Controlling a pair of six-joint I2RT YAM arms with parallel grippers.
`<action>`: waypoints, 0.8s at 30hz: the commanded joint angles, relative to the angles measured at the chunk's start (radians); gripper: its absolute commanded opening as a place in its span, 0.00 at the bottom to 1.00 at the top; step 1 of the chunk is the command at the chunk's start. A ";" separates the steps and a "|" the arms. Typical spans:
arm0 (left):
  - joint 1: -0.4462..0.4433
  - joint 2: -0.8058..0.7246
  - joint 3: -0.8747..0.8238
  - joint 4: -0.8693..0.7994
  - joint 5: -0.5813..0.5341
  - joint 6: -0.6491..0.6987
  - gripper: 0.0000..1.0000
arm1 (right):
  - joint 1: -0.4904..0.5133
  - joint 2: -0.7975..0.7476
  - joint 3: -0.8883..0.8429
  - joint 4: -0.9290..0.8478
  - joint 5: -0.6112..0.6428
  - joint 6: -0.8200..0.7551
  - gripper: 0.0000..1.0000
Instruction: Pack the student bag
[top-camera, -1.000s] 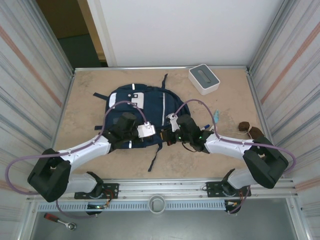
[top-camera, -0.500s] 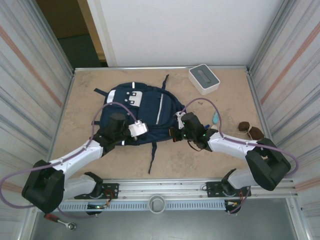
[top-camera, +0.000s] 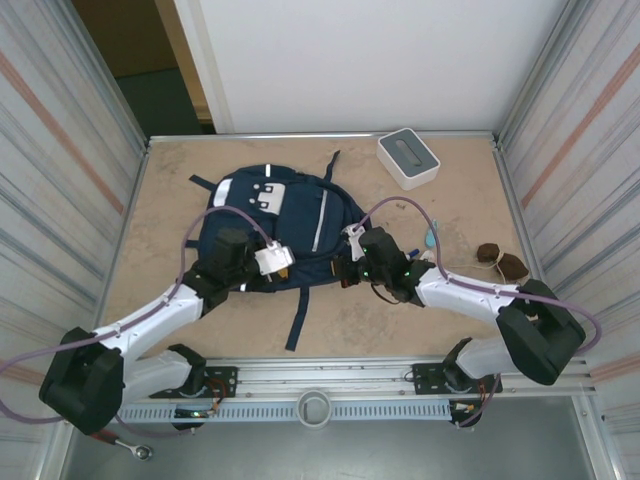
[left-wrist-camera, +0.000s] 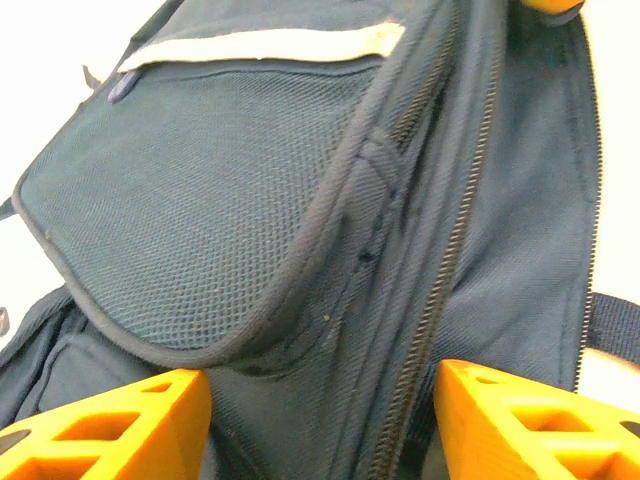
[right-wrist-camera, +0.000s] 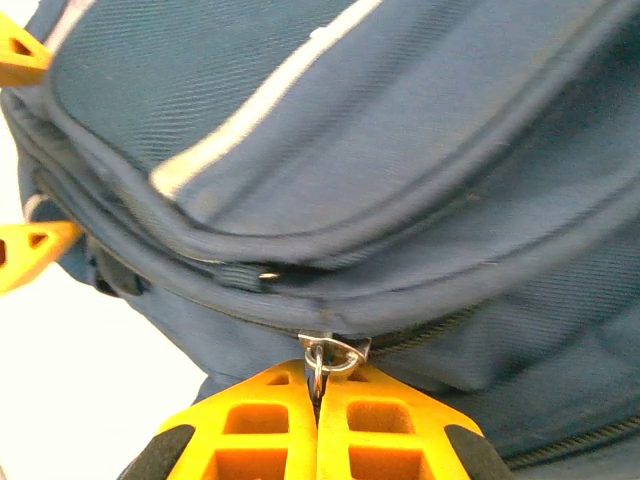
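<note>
Student bag (top-camera: 300, 215); zip pull (right-wrist-camera: 322, 355) half-hidden

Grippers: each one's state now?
Left gripper: open, holding nothing, over the student bag.
Right gripper: shut on the bag's zipper pull.

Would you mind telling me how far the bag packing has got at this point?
Done: the backpack lies flat, ready. In hand: the right pincer is shut on a zip pull, and the left pincer stands open over the bag's side. Left: the white box and small brown things sit outside it.
</note>
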 joint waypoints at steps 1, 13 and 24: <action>-0.088 0.013 0.057 0.039 -0.033 0.065 0.65 | 0.020 -0.054 0.014 0.068 -0.077 -0.027 0.00; -0.179 0.087 0.101 0.077 -0.198 0.096 0.61 | 0.025 -0.095 0.001 0.032 -0.063 -0.038 0.00; -0.018 -0.012 0.039 -0.023 -0.152 0.059 0.08 | -0.063 -0.136 -0.060 -0.027 -0.014 -0.022 0.00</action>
